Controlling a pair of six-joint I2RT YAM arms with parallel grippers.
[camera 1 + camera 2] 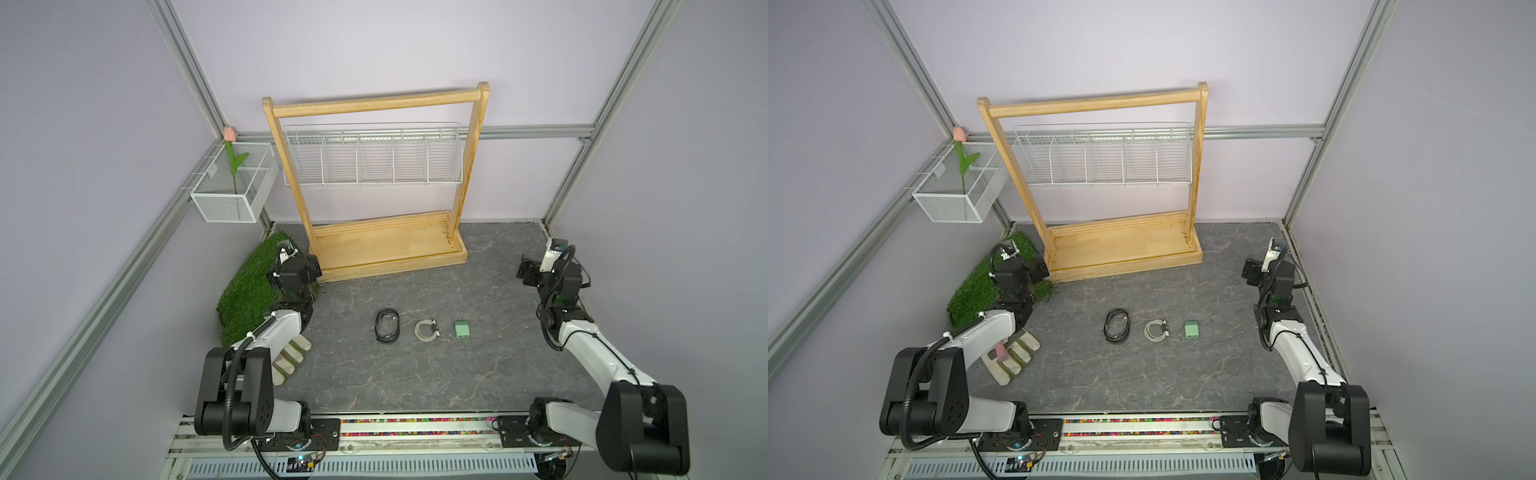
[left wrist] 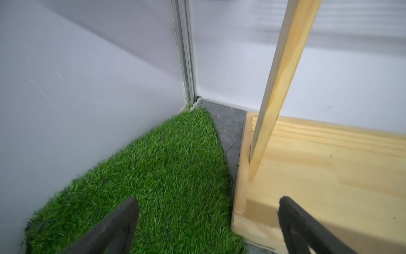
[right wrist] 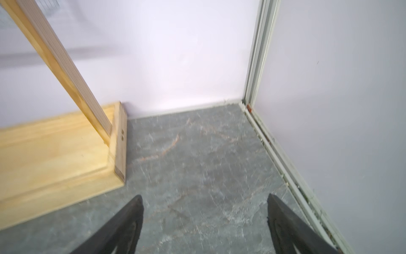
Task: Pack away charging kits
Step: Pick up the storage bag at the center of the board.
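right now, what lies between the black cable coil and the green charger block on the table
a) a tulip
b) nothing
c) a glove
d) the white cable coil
d: in a top view the white cable coil lies in the row between the black cable coil and the charger block, touching neither.

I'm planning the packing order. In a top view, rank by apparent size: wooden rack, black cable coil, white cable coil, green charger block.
1. wooden rack
2. black cable coil
3. white cable coil
4. green charger block
The last three lie in one row, so nearness hardly matters.
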